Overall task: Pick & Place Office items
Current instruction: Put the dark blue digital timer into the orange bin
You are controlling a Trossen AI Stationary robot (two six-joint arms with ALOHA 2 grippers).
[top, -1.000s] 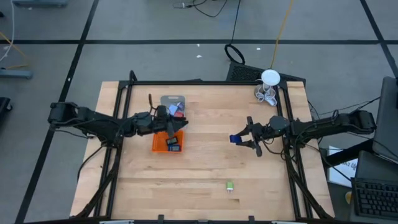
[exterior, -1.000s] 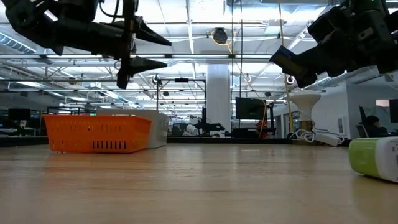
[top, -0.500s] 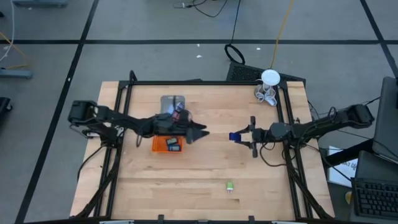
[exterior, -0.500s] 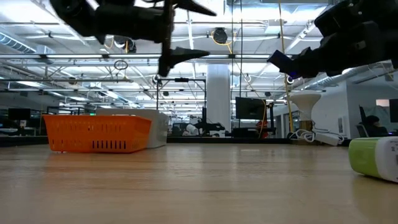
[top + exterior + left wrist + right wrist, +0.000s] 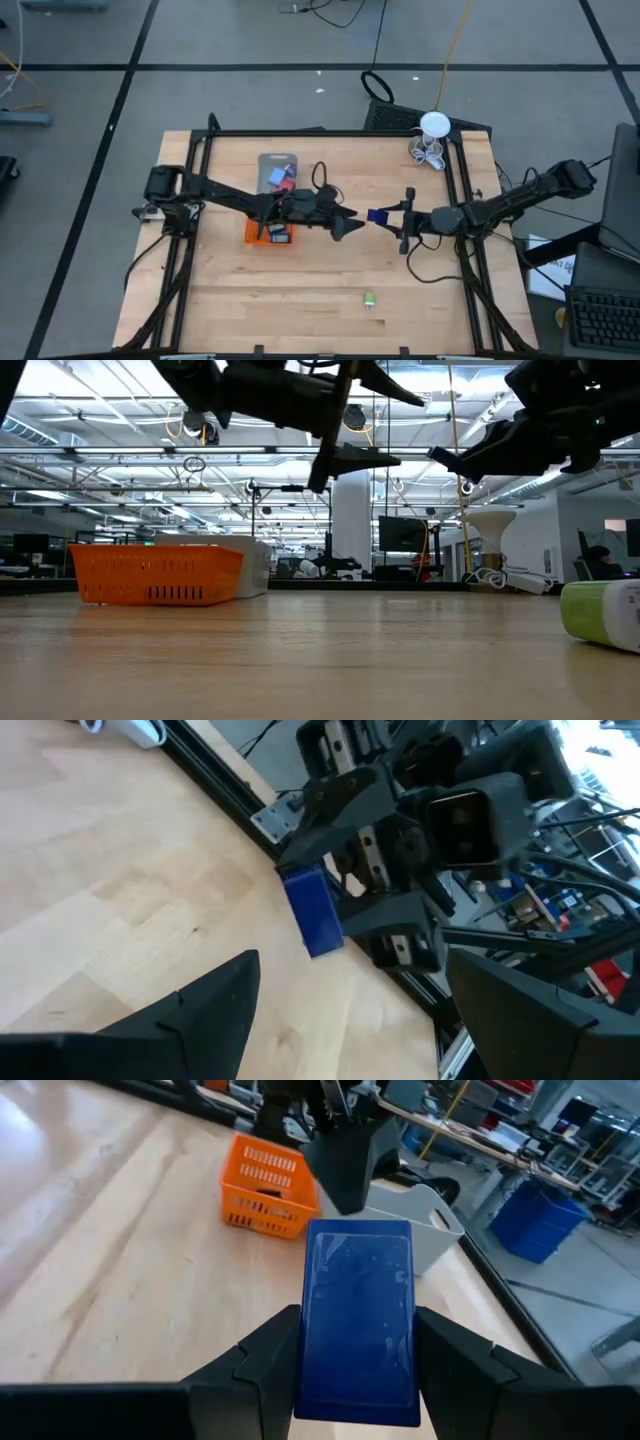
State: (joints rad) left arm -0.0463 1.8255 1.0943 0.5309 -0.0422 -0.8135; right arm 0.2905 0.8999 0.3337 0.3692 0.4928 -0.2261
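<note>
1. Left gripper (image 5: 350,225) stretched out over mid-table, above the wood, fingers spread wide, nothing between them; tips pointing at the blue block (image 5: 378,217).
2. Right gripper (image 5: 384,217) clamped on blue block, held off the table, just beside the left fingertips; not touching as far as visible.
3. Blue block in right wrist view (image 5: 361,1320): flat rectangular face, glossy, pinched on both sides by dark fingers (image 5: 262,1360). No writing legible on it.
4. Orange tray (image 5: 268,232) and grey tray (image 5: 278,166) end to end behind left arm; small blue, red and black pieces inside, labels too small to read.
5. Green-and-white piece (image 5: 369,298) lying alone near the front table edge, well apart from both grippers; in low view (image 5: 601,613) no readable text.
6. White round thing with wire loops (image 5: 432,138) at far right corner of table.
</note>
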